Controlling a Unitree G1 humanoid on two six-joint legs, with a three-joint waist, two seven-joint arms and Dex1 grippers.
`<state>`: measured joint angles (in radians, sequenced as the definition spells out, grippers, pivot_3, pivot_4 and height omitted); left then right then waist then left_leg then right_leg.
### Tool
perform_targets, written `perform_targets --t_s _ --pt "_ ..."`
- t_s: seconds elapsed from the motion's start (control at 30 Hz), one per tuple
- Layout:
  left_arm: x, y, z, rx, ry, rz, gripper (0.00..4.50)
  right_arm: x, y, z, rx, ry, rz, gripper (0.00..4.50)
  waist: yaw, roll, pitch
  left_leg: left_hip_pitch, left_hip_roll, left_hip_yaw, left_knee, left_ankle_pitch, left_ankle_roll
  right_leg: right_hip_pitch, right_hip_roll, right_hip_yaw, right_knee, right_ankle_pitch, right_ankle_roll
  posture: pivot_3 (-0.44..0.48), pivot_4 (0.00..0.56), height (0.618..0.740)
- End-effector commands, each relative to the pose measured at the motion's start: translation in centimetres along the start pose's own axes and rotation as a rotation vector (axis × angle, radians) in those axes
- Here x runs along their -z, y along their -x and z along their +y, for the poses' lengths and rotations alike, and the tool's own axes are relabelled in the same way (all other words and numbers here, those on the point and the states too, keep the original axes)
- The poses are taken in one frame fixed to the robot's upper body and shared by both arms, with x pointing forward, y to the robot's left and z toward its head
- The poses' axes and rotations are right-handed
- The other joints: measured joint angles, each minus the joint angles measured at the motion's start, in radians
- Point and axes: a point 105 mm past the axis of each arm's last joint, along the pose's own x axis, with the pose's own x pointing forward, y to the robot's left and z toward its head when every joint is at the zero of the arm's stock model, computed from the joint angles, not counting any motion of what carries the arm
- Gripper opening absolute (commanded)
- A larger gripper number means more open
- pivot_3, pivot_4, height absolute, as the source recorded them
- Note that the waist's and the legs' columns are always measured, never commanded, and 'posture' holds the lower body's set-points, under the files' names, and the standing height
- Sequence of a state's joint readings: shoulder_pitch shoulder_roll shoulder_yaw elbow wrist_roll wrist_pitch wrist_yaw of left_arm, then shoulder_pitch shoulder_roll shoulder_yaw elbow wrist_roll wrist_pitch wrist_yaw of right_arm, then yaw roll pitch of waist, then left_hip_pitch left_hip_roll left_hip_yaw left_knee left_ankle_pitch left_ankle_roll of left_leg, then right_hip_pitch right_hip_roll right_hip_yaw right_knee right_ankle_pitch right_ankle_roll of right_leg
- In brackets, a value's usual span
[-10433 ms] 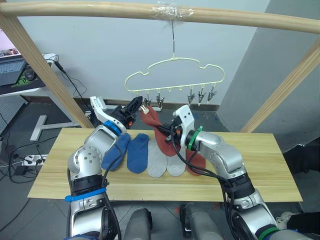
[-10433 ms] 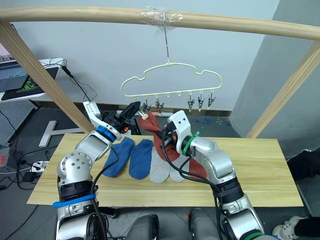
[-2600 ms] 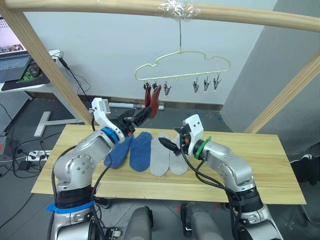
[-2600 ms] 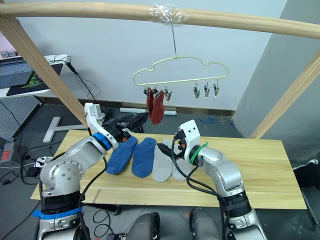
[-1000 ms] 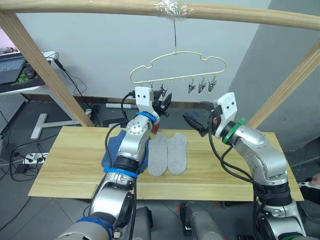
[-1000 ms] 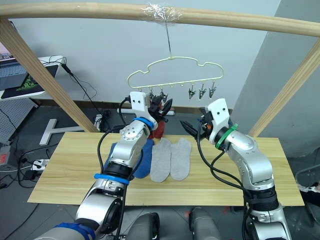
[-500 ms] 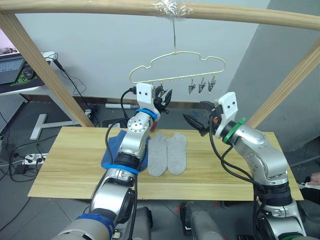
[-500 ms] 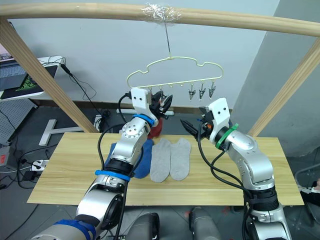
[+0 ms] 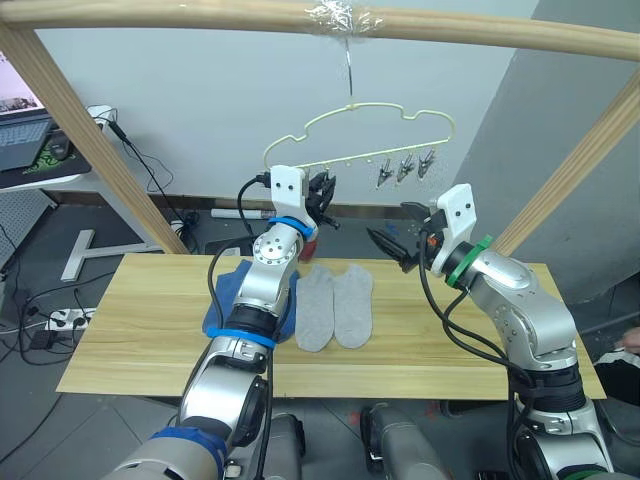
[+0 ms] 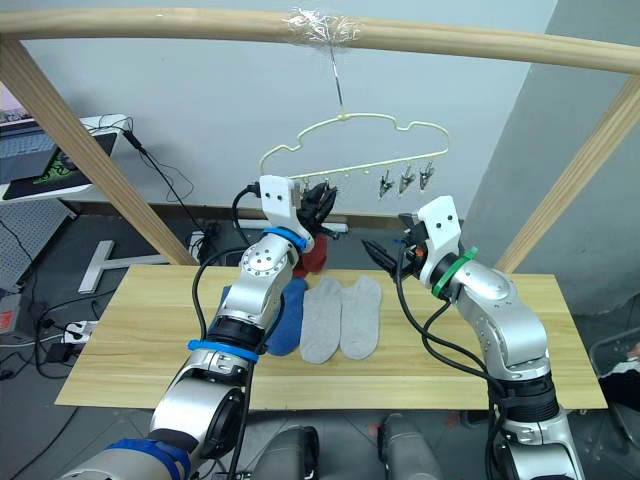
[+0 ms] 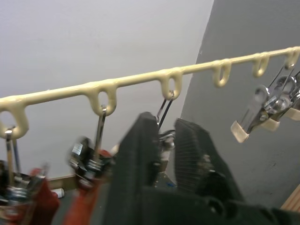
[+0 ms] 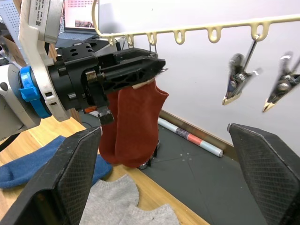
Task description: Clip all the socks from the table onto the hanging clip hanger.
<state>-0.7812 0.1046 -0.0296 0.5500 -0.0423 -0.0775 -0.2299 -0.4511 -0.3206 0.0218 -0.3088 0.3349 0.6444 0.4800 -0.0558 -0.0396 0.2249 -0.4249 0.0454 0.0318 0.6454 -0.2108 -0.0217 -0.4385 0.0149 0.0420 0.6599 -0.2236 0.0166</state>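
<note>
The pale-yellow clip hanger [image 10: 345, 118] hangs from the top pole. My left gripper [image 9: 322, 185] is raised to its row of clips and is shut on a metal clip [image 11: 165, 136] under the bar [image 11: 136, 80]. Two rust red socks [image 12: 133, 124] hang from the clips beside it. My right gripper [image 9: 387, 247] hovers open and empty to the right, above the table's [image 9: 130, 340] far edge. Two light grey socks [image 9: 333, 308] lie side by side on the table. Blue socks [image 10: 285, 322] lie next to them, partly hidden by my left arm.
Three free clips [image 9: 405, 168] hang on the hanger's right half. The frame's top pole [image 9: 200, 14] spans above, with slanted poles at left [image 9: 90, 130] and right [image 9: 580, 165]. A desk with a laptop [image 9: 20, 140] stands far left.
My left gripper has closed on the clip, and the hanger has tilted, its right end now a little higher. The right arm has moved up and to the right, and its gripper has opened.
</note>
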Motion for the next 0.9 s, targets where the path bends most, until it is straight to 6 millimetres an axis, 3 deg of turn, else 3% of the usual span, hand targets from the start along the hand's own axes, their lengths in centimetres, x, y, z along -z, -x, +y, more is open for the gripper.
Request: perform_targets --t_s 0.03,0.5,0.6,0.73,0.9 --pt "-2.04 -0.35 0.02 0.001 -0.008 -0.077 0.02 -1.57 0.19 0.01 -0.005 0.026 -0.055 4.5 0.0 0.0 0.0 0.0 0.0 0.0 0.0 0.0 0.0 0.0 0.0 0.0 0.0 0.0 0.0 -0.112 0.205 0.74" --pt "-2.0 -0.09 0.23 0.0 -0.002 -0.082 0.02 -1.49 0.05 0.25 -0.011 0.024 -0.056 4.5 0.0 0.0 0.0 0.0 0.0 0.0 0.0 0.0 0.0 0.0 0.0 0.0 0.0 0.0 0.0 -0.104 0.202 0.74" --pt "-2.11 -0.17 0.07 0.003 -0.001 -0.087 0.62 -1.5 0.06 0.22 -0.01 0.025 -0.056 4.5 0.0 0.0 0.0 0.0 0.0 0.0 0.0 0.0 0.0 0.0 0.0 0.0 0.0 0.0 0.0 -0.107 0.203 0.74" --pt "-2.07 -0.2 0.25 -0.008 -0.004 -0.084 1.84 -1.49 0.09 0.15 -0.007 0.025 -0.055 4.5 -0.001 0.0 0.0 0.0 0.0 0.0 0.0 0.0 0.0 0.0 0.0 0.0 0.0 0.0 0.0 -0.107 0.203 0.74" --pt "-1.98 0.01 0.47 -0.015 -0.001 -0.086 1.84 -1.54 0.12 0.04 -0.001 0.027 -0.056 4.5 -0.001 0.0 0.0 0.0 0.0 0.0 0.0 0.0 0.0 0.0 0.0 0.0 0.001 0.0 0.0 -0.111 0.203 0.74"
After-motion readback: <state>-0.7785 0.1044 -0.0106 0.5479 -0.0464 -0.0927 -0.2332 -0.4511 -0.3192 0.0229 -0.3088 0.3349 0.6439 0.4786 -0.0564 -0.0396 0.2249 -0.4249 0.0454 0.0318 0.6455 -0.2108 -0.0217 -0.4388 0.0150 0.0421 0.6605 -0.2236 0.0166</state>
